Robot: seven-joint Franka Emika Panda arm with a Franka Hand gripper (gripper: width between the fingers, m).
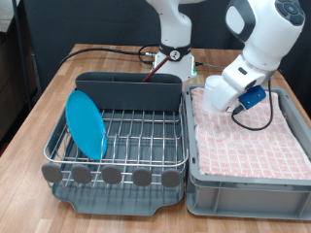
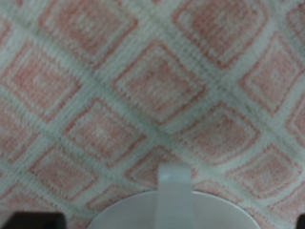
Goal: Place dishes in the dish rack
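The light-blue plate (image 1: 86, 123) stands on edge in the left part of the silver wire dish rack (image 1: 136, 146). My gripper (image 1: 212, 102) is low over the far left corner of the grey bin (image 1: 248, 189) lined with pink checked cloth; its fingers do not show clearly. In the wrist view a blurred white mug (image 2: 176, 208) with its handle (image 2: 174, 176) fills the lower edge, close to the camera, above the checked cloth (image 2: 143, 86). The mug is partly hidden behind the hand in the exterior view. The wooden spoon sticks up from the rack's caddy.
The rack's dark grey caddy (image 1: 131, 90) runs along its far side, and round grey end caps (image 1: 112, 175) line its near side. Cables (image 1: 107, 53) lie on the wooden table behind the rack. The robot base (image 1: 175, 53) stands at the exterior view's top.
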